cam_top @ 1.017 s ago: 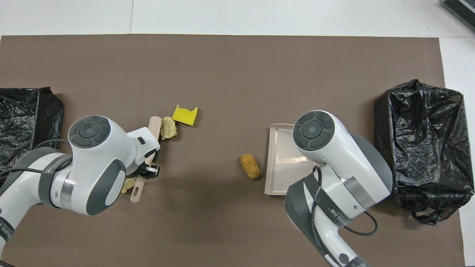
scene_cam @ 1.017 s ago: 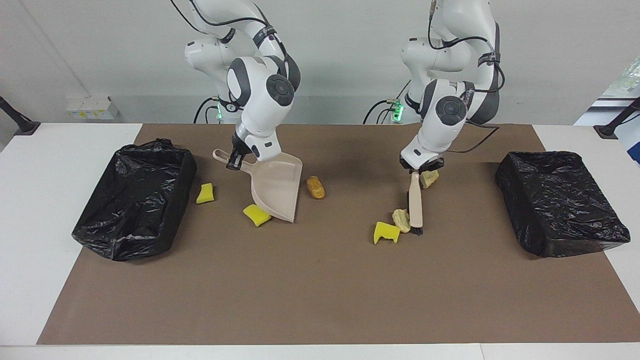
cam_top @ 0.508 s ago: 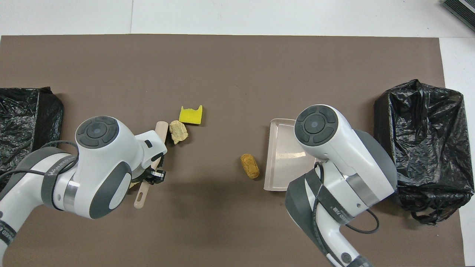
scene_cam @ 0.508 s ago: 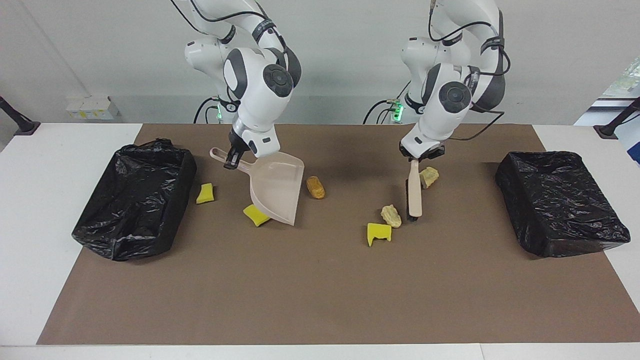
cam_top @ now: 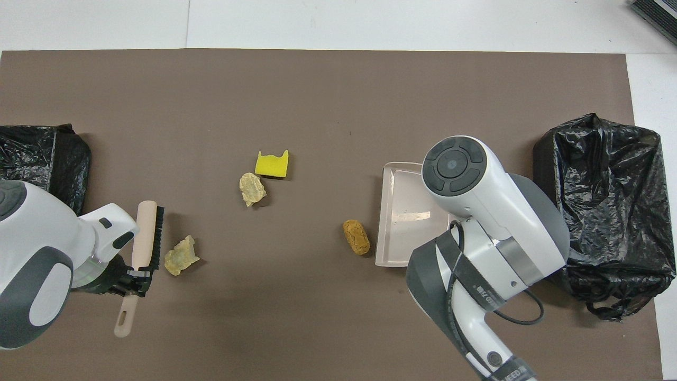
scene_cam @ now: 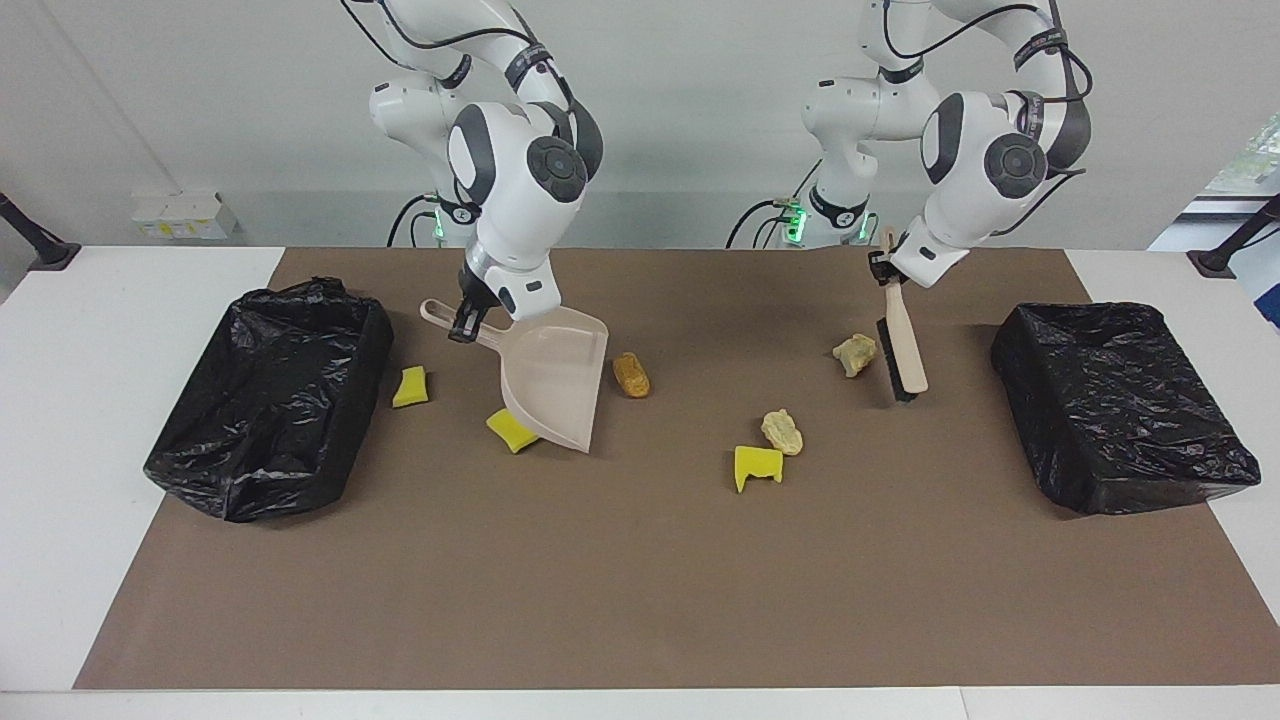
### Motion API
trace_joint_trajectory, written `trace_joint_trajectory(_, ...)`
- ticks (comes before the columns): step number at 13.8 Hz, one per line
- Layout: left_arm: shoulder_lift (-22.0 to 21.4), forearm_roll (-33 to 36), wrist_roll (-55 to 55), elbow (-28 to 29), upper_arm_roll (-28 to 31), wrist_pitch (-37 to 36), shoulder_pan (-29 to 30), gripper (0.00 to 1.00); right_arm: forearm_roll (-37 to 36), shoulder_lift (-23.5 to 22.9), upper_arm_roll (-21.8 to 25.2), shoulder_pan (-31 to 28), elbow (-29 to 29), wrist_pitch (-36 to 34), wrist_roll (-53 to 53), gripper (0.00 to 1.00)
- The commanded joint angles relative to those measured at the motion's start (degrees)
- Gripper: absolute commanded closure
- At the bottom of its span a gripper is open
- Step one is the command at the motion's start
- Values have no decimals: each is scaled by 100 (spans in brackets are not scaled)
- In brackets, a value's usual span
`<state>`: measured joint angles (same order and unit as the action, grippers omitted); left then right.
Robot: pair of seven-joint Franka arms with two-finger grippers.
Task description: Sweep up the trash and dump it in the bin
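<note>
Beige plastic dustpan (scene_cam: 556, 375): clamped by right tool (scene_cam: 465, 325), lip on mat. Wooden black-bristled brush (scene_cam: 901, 345): clamped by left tool (scene_cam: 886, 268). Advice: sweep pale foam lump (scene_cam: 855, 353) panward, bristles low.

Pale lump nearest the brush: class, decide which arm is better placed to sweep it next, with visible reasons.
Probably left. The left claw holds the brush, its bristles beside that lump. The right claw holds the dustpan toward the right arm's end, apart from it.

Brown mat (scene_cam: 640, 590) on a white table (scene_cam: 60, 420).
</note>
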<state>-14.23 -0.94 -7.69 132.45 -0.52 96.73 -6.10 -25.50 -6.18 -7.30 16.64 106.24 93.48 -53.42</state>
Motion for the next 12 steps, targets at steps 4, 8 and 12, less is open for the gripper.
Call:
trace_joint_trajectory(4, -615, 85, -363, 816, -79, 407, 408, 100, 238, -14, -52, 198, 363, 153, 567, 100)
trace_joint_trajectory(8, -546, 85, -725, 1134, -132, 795, 293, 100, 520, -217, -52, 217, 275, 390, 973, 100)
trace_joint_trajectory(12, -178, 85, -1514, 1116, -132, 1391, -223, 100, 756, -270, -52, 208, 231, 486, 1157, 100)
